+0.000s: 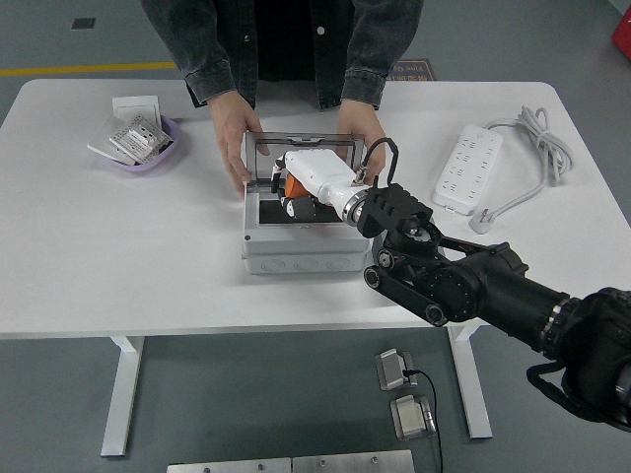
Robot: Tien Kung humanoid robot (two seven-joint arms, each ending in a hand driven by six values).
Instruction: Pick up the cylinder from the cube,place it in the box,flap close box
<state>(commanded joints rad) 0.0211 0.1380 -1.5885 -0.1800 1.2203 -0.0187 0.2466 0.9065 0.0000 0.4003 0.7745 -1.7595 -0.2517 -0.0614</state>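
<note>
- The right robot hand (299, 189), white with black parts at the fingers, around an orange cylinder, reaches from the lower right into the open grey box (296, 251); its fingers are curled down inside the box opening.
- Those fingers grip the cylinder: the hand itself hides part of it.
- The black right arm (463, 281) runs from the lower right corner of the picture over the table's near edge up to the box.
- The box stands around the middle of the table (118, 266), its clear lid (301, 146) raised at the far side.
- A person at the table's far edge holds the box from both sides: one hand (235, 133) at the lid's left edge, the other hand (367, 128) at its right edge.
- Near the far left corner a lilac dish (148, 158) holds small packets.
- Toward the far right a white power strip (467, 168) lies with its cord (537, 133) looped beside it.
</note>
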